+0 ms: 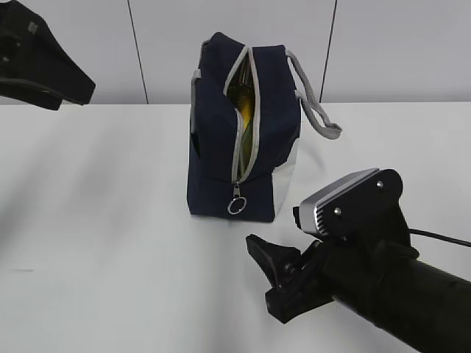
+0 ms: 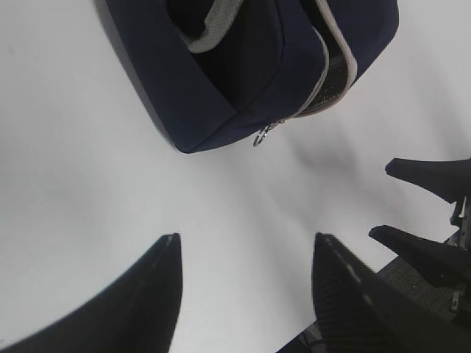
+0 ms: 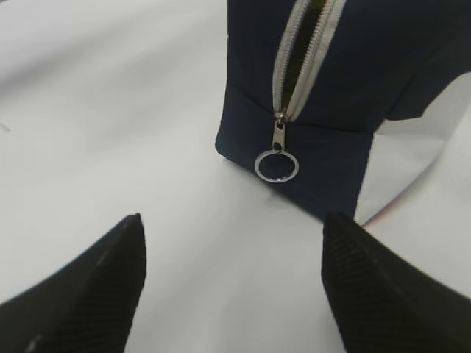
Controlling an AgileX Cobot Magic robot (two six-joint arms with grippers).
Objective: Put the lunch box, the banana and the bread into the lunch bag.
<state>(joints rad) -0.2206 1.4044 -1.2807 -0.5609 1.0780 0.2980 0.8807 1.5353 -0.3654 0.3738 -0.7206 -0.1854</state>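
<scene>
The navy lunch bag (image 1: 213,147) stands upright on the white table (image 1: 96,220). Its grey zipper is open, with the ring pull (image 1: 237,206) hanging at the bottom end. Something yellow (image 1: 246,110) shows through the slit; I cannot tell what it is. The lunch box, the banana and the bread show nowhere as such. My right gripper (image 1: 261,276) is open and empty, low over the table in front of the bag, and faces the ring pull (image 3: 277,165). My left gripper (image 2: 246,239) is open and empty, high and apart from the bag (image 2: 243,81).
A grey webbing handle (image 1: 316,110) loops out to the bag's right, above its white side panel (image 1: 283,184). A pale wall with dark seams stands behind the table. My right gripper (image 2: 381,198) also shows at the right edge of the left wrist view.
</scene>
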